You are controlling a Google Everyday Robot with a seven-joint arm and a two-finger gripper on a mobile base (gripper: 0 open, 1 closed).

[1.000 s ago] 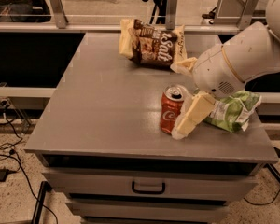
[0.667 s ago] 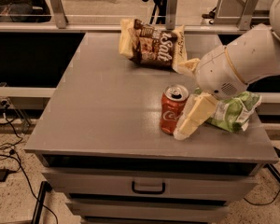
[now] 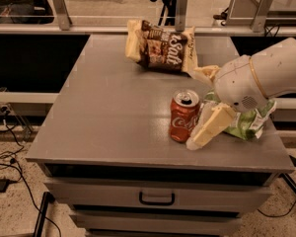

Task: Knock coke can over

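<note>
My pincer (image 3: 201, 105) hangs spread open, gripping nothing — it's just beside the upright red aluminium coke can (image 3: 183, 116) on the grey worktop (image 3: 103, 127).

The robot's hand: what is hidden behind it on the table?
A green snack bag lies behind the gripper, which sits close beside the upright coke can. The arm covers most of the bag.

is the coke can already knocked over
No, the coke can stands upright on the table, silver top facing up, with the gripper right beside it on the camera's right.
</note>
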